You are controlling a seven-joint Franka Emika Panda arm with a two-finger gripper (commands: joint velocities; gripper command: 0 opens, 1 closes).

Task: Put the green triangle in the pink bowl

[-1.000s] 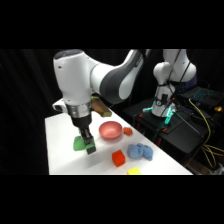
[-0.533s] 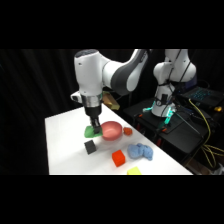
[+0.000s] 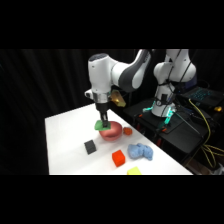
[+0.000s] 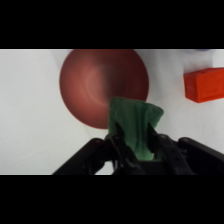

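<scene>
- The green triangle is clamped tight in the gripper.
- It's held in the air over the pink bowl, right by the rim.

The glossy white, rounded-shell robot arm is built of fat tubular segments that meet at dark grey joint bands, the largest band showing at its elbow. Its wrist ends in a short silver metal collar, below which hangs the slim black two-finger gripper. From the wrist camera the gripper appears as matte black angled linkage bars spreading towards both lower corners.
</scene>
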